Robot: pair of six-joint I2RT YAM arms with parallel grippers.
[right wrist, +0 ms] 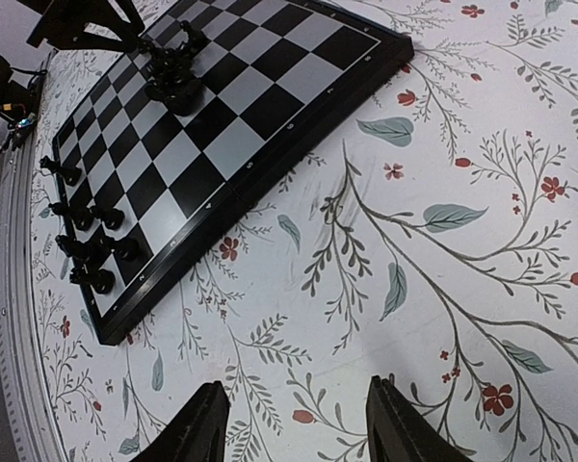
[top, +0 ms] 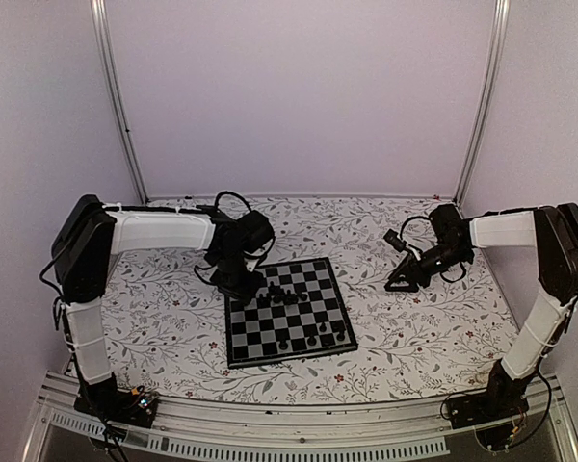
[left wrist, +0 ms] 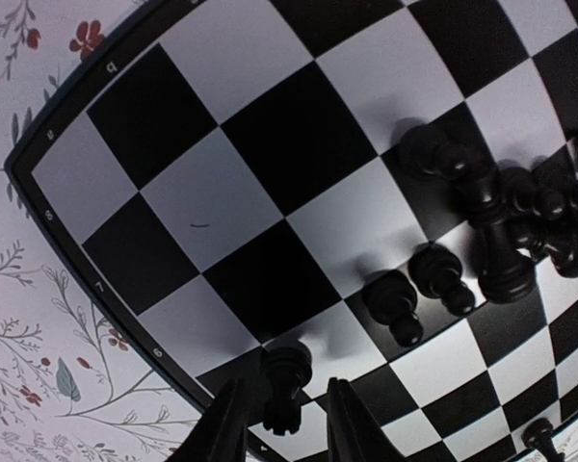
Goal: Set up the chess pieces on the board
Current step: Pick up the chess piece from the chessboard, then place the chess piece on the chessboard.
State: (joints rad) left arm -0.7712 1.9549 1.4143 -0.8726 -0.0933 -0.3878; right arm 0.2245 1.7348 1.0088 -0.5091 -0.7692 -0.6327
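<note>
The board (top: 270, 339) lies at the table's middle. A heap of black chess pieces (top: 281, 294) lies on its far half, and several stand along its near right rows (top: 313, 339). My left gripper (top: 243, 284) is over the board's far left corner. In the left wrist view its jaws (left wrist: 287, 390) are slightly apart around one upright black piece (left wrist: 287, 371), with a gap visible on the right side. Two pawns (left wrist: 419, 294) and the heap (left wrist: 520, 221) lie beyond. My right gripper (top: 405, 279) is open and empty (right wrist: 299, 390) over the floral cover.
The floral table cover (top: 414, 337) surrounds the board. In the right wrist view the board (right wrist: 299, 106) lies up and left, with the heap (right wrist: 173, 72) and standing pieces (right wrist: 87, 241). The left arm (right wrist: 87, 19) shows at its top left. Frame posts stand at the back corners.
</note>
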